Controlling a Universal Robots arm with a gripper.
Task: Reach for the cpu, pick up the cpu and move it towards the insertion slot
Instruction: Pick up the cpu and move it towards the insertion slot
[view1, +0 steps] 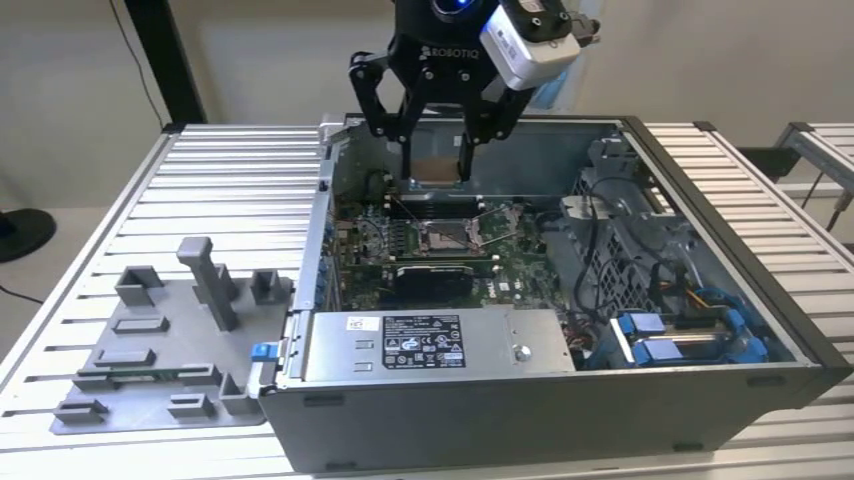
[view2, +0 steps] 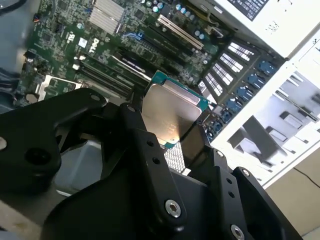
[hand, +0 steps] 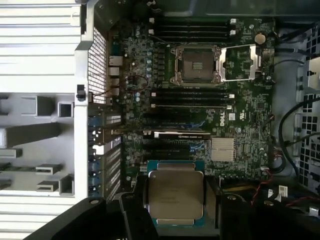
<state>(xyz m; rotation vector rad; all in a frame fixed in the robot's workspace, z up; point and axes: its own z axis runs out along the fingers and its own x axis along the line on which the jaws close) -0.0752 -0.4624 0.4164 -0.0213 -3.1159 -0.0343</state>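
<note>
Exterior view: pincer (view1: 438, 165) clamped on the cpu (view1: 438, 168), held above the computer case (view1: 561, 400), near the insertion slot (view1: 445, 236).

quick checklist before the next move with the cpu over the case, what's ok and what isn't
1. Cpu held by the claw, a finger at each side: ok.
2. Cpu lifted clear of the board, in both wrist views: ok.
3. Insertion slot open, its frame flipped aside: ok.
4. Slot centre free of objects: ok.
5. Cpu above the slot: not ok, it sits apart from it in the first wrist view.
6. Cpu corner matched to the slot: cannot tell.
</note>
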